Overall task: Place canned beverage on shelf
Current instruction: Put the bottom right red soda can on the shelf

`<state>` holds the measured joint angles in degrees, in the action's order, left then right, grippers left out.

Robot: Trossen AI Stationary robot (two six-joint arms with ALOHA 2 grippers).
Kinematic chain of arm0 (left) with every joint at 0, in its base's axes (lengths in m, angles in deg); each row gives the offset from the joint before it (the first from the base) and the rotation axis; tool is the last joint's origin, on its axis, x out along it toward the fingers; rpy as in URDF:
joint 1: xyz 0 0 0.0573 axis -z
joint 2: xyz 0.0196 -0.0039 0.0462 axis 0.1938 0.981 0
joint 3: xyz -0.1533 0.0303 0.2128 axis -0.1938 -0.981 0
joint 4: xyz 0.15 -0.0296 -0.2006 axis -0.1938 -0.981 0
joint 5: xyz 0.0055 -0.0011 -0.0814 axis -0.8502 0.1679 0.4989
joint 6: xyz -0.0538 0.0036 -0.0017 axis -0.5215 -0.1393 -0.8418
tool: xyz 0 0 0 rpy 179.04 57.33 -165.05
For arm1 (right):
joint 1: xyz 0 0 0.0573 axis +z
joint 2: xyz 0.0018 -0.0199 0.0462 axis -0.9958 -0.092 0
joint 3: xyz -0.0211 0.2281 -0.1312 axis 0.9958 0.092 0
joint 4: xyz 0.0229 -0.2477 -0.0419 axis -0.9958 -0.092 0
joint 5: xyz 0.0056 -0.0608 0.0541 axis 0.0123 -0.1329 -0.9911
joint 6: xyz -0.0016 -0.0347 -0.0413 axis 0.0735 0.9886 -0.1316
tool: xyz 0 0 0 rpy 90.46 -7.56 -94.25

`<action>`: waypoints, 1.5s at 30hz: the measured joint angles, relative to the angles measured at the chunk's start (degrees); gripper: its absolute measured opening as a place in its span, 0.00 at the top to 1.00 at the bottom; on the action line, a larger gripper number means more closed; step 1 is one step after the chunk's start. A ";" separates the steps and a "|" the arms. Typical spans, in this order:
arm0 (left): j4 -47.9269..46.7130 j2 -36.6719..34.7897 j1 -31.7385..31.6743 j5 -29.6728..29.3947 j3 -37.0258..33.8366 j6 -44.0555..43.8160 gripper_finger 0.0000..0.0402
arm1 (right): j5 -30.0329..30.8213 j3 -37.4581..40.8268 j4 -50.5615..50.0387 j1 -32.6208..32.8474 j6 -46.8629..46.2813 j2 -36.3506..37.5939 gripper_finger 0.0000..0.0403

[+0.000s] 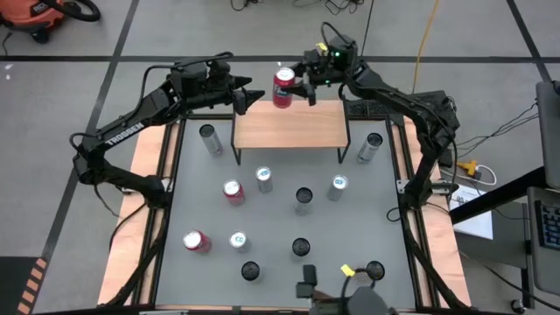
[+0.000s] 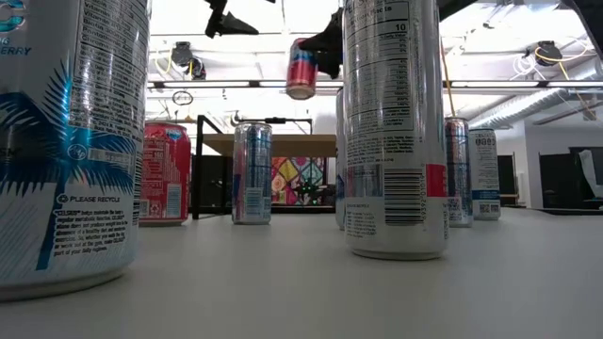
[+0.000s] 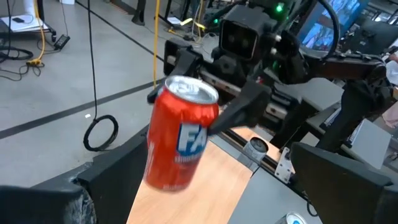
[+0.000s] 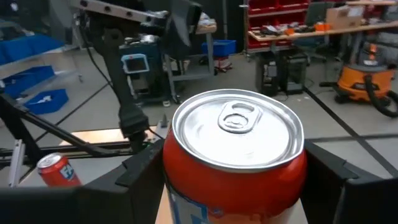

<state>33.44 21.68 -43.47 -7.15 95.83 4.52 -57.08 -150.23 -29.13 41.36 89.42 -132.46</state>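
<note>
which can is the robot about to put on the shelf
Find the wooden-topped shelf at the table's far end. Just above the middle of its far edge, the right pincer holds a red can in the air. Every other can stands on the table; this one is lifted.

An overhead camera looks straight down on the whole bench (image 1: 175,227); a second sits at bench-top level, facing across it into the room, cans looming close. Each wrist camera looks forward from its own arm, the right one tight on the red can (image 4: 235,155). All four views share that raised can.
</note>
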 joint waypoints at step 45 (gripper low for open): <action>-5.40 12.37 -6.18 23.37 -0.02 17.94 0.19 | 1.22 0.00 4.12 7.54 -8.99 -1.93 0.37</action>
<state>28.04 34.05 -49.64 16.22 95.81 22.46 -55.86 -150.23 -25.01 48.91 80.43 -134.38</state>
